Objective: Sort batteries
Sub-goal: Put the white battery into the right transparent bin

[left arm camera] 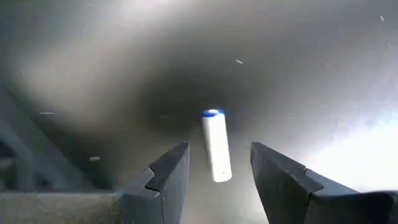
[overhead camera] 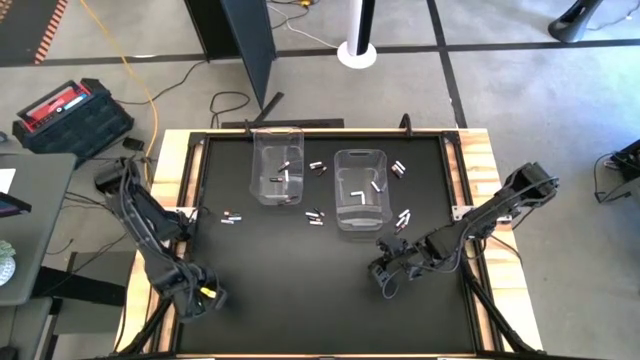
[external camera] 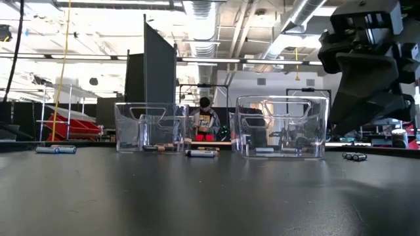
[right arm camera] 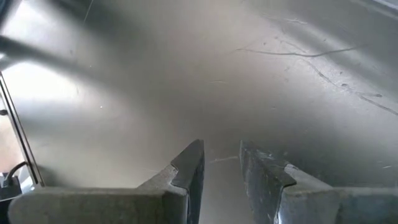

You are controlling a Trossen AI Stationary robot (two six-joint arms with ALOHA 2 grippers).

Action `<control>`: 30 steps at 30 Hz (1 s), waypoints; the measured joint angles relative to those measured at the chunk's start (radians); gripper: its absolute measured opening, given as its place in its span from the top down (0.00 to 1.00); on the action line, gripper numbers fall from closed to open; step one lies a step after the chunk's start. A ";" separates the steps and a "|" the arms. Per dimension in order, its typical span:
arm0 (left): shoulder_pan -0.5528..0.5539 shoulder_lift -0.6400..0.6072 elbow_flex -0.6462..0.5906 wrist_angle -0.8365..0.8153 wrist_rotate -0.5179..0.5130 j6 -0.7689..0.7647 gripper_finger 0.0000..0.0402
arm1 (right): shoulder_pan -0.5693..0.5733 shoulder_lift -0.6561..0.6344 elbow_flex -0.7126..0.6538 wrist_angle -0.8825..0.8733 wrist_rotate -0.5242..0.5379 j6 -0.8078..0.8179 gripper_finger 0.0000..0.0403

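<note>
Left gripper [left arm camera: 217, 168] spread, white battery [left arm camera: 216, 146] lying btwn its fingers, not pinched

I count two clear bins [overhead camera: 277, 165] on my table [overhead camera: 300, 290]. One white battery [left arm camera: 216, 146] lies between my left gripper's [left arm camera: 217, 171] fingers.
</note>
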 joint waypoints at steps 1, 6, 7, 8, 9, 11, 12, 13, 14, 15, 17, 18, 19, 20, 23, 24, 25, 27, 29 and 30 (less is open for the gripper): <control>0.000 0.020 0.000 0.023 0.002 0.000 0.59 | 0.000 0.000 0.000 0.000 0.000 0.000 0.70; 0.001 0.113 0.006 0.063 0.054 -0.018 0.59 | 0.000 0.000 0.000 0.000 0.000 0.001 0.70; 0.001 0.129 0.006 0.056 0.063 -0.029 0.59 | 0.000 0.000 0.000 0.001 0.000 0.001 0.70; 0.001 0.142 0.008 0.049 0.072 -0.033 0.59 | 0.000 0.000 0.000 0.001 0.000 0.001 0.70; 0.002 0.146 0.009 0.048 0.076 -0.036 0.59 | 0.000 0.000 0.000 0.001 0.000 0.001 0.70; 0.002 0.154 0.016 0.041 0.077 -0.035 0.59 | 0.000 0.000 0.000 0.003 0.000 0.001 0.70; 0.003 0.154 0.017 0.038 0.077 -0.035 0.59 | 0.000 0.000 0.000 0.004 0.000 0.001 0.70; 0.006 0.154 0.019 0.035 0.079 -0.036 0.59 | 0.000 0.000 0.000 0.006 0.000 0.001 0.70; 0.009 0.155 0.022 0.031 0.082 -0.039 0.59 | 0.000 0.000 0.000 0.009 0.000 0.001 0.70; 0.011 0.154 0.024 0.027 0.085 -0.041 0.60 | 0.000 0.000 0.000 0.009 0.000 0.001 0.70; 0.011 0.153 0.024 0.024 0.086 -0.042 0.61 | 0.000 0.000 0.000 0.009 0.000 0.001 0.70; 0.011 0.153 0.024 0.022 0.087 -0.044 0.62 | 0.000 0.000 0.000 0.009 0.000 0.001 0.70; 0.011 0.153 0.024 0.019 0.087 -0.046 0.63 | 0.000 0.000 0.000 0.008 0.000 0.001 0.70; 0.011 0.154 0.024 0.018 0.088 -0.047 0.65 | 0.000 0.000 0.000 0.009 0.000 0.001 0.70; 0.011 0.154 0.024 0.014 0.090 -0.048 0.69 | 0.000 0.000 0.000 0.009 0.000 0.001 0.70; 0.011 0.154 0.024 0.013 0.092 -0.048 0.70 | 0.000 0.000 0.000 0.008 0.000 0.001 0.70; 0.011 0.154 0.024 0.011 0.092 -0.048 0.72 | 0.000 0.000 0.000 0.009 0.000 0.001 0.70; 0.011 0.154 0.024 0.009 0.094 -0.048 0.75 | 0.000 0.000 0.000 0.008 0.000 0.001 0.70; 0.011 0.154 0.024 0.007 0.096 -0.048 0.78 | 0.000 0.000 0.000 0.008 0.000 0.001 0.70; 0.011 0.154 0.024 0.005 0.097 -0.048 0.79 | 0.000 0.000 0.000 0.008 0.000 0.001 0.70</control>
